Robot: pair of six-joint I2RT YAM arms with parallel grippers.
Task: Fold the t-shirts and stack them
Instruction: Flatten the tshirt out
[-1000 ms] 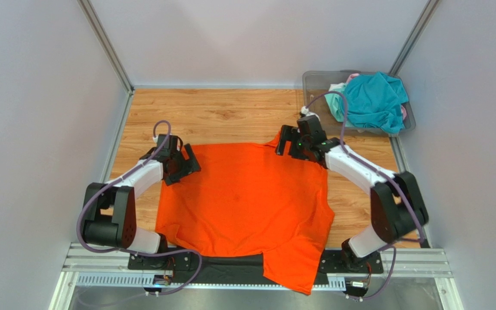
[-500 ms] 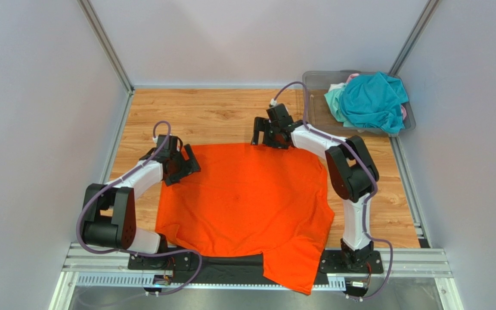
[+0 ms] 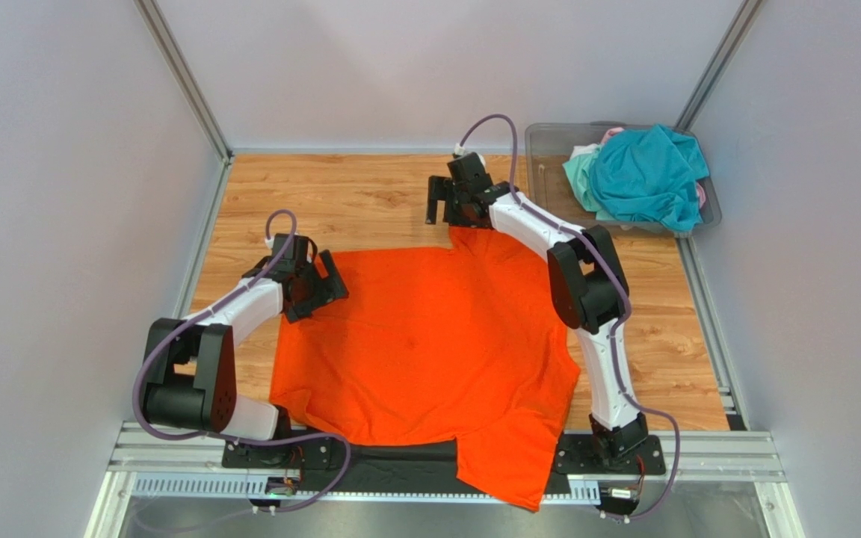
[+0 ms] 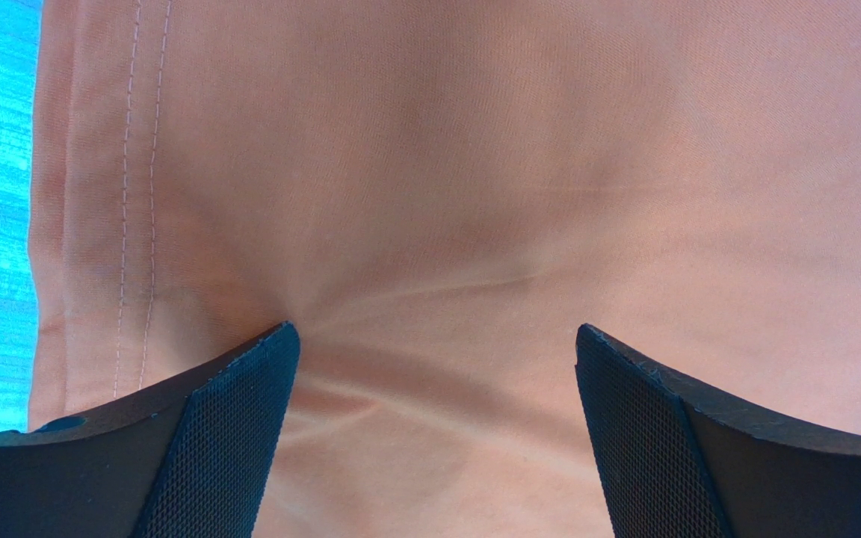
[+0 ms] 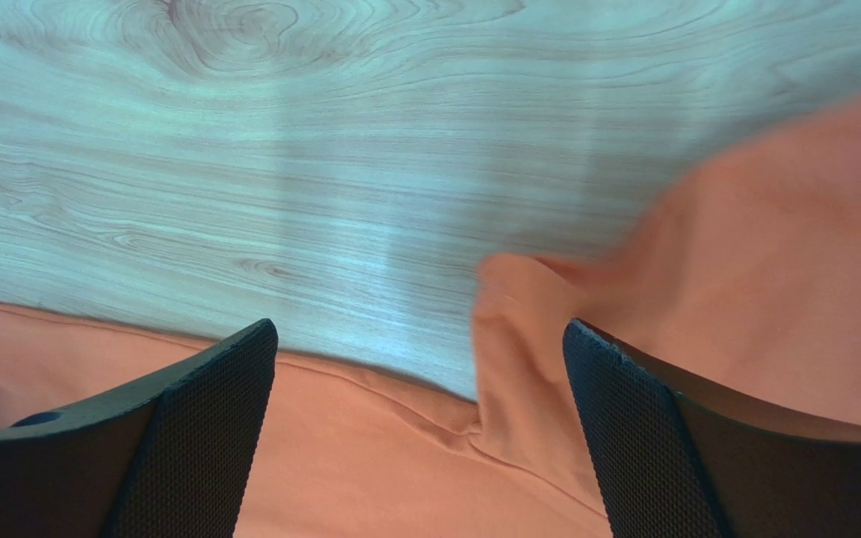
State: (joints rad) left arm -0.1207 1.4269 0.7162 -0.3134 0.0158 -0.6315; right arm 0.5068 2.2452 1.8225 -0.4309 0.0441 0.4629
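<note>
Left gripper (image 4: pixel 435 336): jaws spread wide, nothing clasped; set low over the orange t-shirt (image 3: pixel 424 348), beside its stitched hem
Right gripper (image 5: pixel 418 331): jaws spread wide, nothing held; placed above the shirt's far edge, where a small folded tip is seen against the wooden table (image 3: pixel 345 196)
Orange t-shirt: spread flat mid-table, one part draped over the near edge
Teal t-shirt (image 3: pixel 648 168): heaped in the clear bin (image 3: pixel 538 140), far right
</note>
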